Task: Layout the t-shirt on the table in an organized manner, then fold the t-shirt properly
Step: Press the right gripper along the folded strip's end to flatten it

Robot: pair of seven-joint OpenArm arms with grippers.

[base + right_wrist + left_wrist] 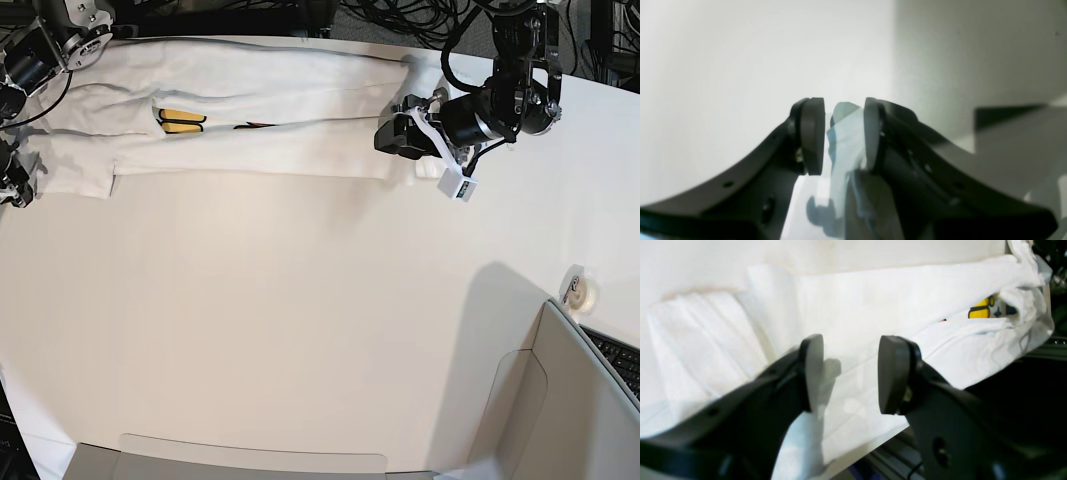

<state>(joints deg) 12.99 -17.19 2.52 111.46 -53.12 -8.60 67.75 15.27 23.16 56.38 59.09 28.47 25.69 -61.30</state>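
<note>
- Base view, 9 to 10 o'clock: the right gripper [12,180] sits at the shirt's [250,110] end. In its wrist view the 2 pads stand a little apart with a fold of white cloth between them; whether they pinch it, I cannot tell.
- 11 to 1 o'clock: the shirt lies stretched in a long band along the far edge of the table [300,320], a bit of yellow print showing.
- 1 to 2 o'clock: the left gripper [398,137] sits at the shirt's other end, jaws apart, nothing between them.
</note>
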